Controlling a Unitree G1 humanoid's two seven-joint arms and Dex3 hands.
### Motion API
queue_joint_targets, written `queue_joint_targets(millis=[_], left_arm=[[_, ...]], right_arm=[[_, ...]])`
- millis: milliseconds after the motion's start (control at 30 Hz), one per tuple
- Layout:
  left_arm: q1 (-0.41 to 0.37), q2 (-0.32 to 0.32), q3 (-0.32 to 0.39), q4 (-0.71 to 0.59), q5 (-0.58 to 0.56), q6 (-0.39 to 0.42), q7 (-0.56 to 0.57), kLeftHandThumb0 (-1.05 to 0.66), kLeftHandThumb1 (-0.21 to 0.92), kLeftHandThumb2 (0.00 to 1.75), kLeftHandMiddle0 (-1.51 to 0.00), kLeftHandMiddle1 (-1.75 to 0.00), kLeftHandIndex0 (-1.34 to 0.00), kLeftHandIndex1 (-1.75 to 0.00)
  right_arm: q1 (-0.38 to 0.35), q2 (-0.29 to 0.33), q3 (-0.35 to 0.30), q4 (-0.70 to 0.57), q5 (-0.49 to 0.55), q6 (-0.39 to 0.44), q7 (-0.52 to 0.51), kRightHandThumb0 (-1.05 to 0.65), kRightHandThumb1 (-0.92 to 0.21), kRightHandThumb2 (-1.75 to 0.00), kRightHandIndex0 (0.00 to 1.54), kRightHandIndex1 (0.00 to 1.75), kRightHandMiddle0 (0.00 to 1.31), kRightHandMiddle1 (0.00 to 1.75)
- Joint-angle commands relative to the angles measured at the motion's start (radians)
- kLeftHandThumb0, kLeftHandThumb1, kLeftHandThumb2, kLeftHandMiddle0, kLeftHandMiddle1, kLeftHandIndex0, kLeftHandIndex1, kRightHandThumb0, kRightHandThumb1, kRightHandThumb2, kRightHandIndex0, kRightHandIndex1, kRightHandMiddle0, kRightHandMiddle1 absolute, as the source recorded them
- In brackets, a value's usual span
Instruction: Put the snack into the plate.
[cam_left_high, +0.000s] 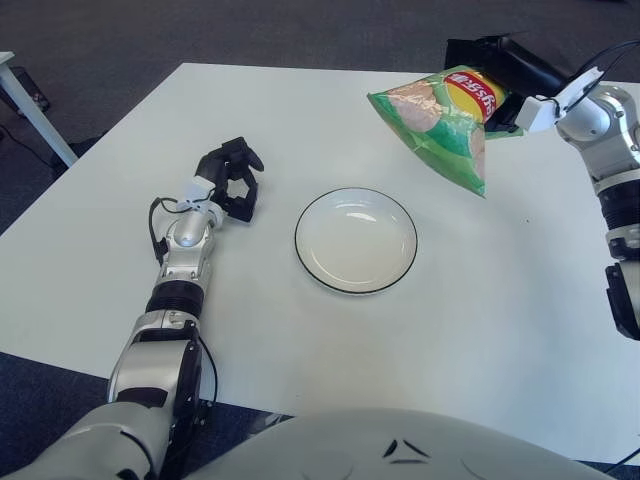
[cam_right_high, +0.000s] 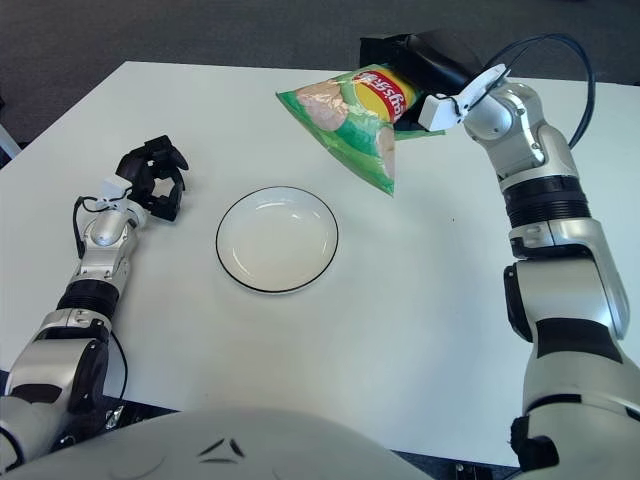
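Left eye view | right hand (cam_left_high: 500, 75) closed on green snack bag (cam_left_high: 440, 125), held clear above white table (cam_left_high: 520, 330), beyond-right of empty plate (cam_left_high: 355, 240) | bag looks light, crinkly, slippery; top-edge pinch suits | left hand (cam_left_high: 235, 178) curled, idle, plate's left

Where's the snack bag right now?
The snack bag hangs in the right hand, lifted off the table, up and right of the plate.

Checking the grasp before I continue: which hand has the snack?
The right hand, raised over the table's far side, grips the green snack. The left hand holds nothing.
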Motion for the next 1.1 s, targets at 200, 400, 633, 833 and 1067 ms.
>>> queue_joint_targets(millis=[200, 400, 633, 833, 1067], left_arm=[[0.13, -0.047, -0.031, 0.083, 0.047, -0.002, 0.048, -0.02, -0.17, 1.75, -0.96, -1.75, -0.93, -1.41], [0.131, -0.054, -0.027, 0.082, 0.027, -0.003, 0.023, -0.01, -0.14, 1.75, -0.94, -1.75, -0.86, -1.51], [0.137, -0.053, -0.026, 0.071, 0.025, 0.002, 0.021, -0.01, -0.14, 1.75, -0.93, -1.75, -0.84, -1.53], [0.136, -0.053, -0.026, 0.075, 0.028, 0.003, 0.026, -0.01, -0.14, 1.75, -0.93, -1.75, -0.85, -1.52], [0.133, -0.055, -0.028, 0.08, 0.031, -0.004, 0.029, -0.01, -0.14, 1.75, -0.93, -1.75, -0.85, -1.52]], right_arm=[[-0.008, 0.058, -0.024, -0.031, 0.034, -0.013, -0.001, 0.0, 0.08, -1.74, 0.87, 1.75, 0.73, 1.7], [0.001, 0.098, -0.02, -0.059, 0.074, -0.007, 0.037, 0.0, 0.08, -1.75, 0.87, 1.75, 0.74, 1.69], [-0.001, 0.108, -0.003, -0.072, 0.019, -0.039, 0.014, 0.0, 0.07, -1.75, 0.87, 1.75, 0.72, 1.71], [-0.005, 0.117, 0.006, -0.075, -0.031, -0.075, -0.016, 0.0, 0.06, -1.75, 0.87, 1.75, 0.7, 1.74], [0.012, 0.109, 0.025, -0.132, 0.011, -0.095, 0.068, 0.0, 0.06, -1.75, 0.87, 1.74, 0.69, 1.75]])
